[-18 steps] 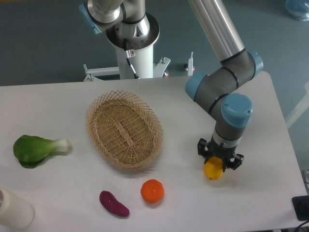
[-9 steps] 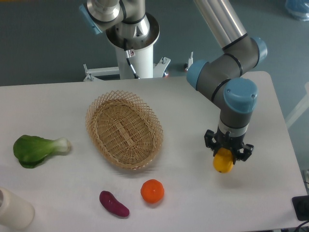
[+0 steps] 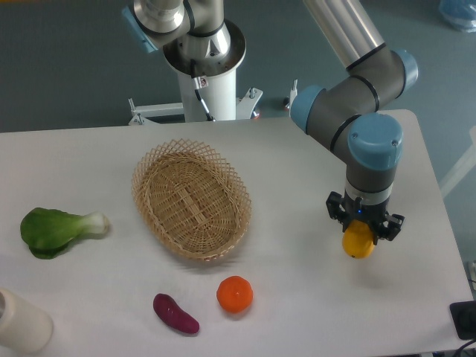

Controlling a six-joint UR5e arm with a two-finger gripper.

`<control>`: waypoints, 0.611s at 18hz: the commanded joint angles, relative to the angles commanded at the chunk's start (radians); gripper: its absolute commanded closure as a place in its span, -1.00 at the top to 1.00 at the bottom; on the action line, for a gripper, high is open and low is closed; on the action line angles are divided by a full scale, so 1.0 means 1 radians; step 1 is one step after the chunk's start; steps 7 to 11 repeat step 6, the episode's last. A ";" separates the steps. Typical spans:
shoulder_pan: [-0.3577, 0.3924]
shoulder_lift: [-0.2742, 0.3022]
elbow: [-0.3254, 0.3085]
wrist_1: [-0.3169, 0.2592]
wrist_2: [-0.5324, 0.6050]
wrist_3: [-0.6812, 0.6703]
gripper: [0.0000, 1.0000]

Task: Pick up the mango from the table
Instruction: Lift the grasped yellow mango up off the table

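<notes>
The mango [image 3: 358, 242] is a yellow oblong fruit at the right side of the white table [image 3: 89, 297]. My gripper [image 3: 363, 232] points straight down and is shut on the mango, its black fingers on either side of the fruit's upper part. The mango's top is hidden by the gripper. It hangs well above the tabletop, with a faint shadow beneath it.
A woven basket [image 3: 191, 198] sits mid-table. An orange [image 3: 234, 294] and a dark purple vegetable [image 3: 175, 313] lie near the front edge. A green leafy vegetable [image 3: 56, 230] lies at the left, a white cylinder [image 3: 21, 322] at the front-left corner. The table's right edge is near the gripper.
The gripper has carried the mango to the right and slightly away from the front edge, over about 40 pixels. Nothing else has moved.
</notes>
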 joint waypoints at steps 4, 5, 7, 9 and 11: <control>0.000 0.005 0.000 -0.002 0.020 0.000 0.12; 0.000 0.005 -0.003 0.000 0.026 0.000 0.12; -0.002 0.005 -0.005 0.000 0.031 0.000 0.12; -0.002 0.005 -0.005 0.000 0.031 0.000 0.12; -0.002 0.005 -0.005 0.000 0.031 0.000 0.12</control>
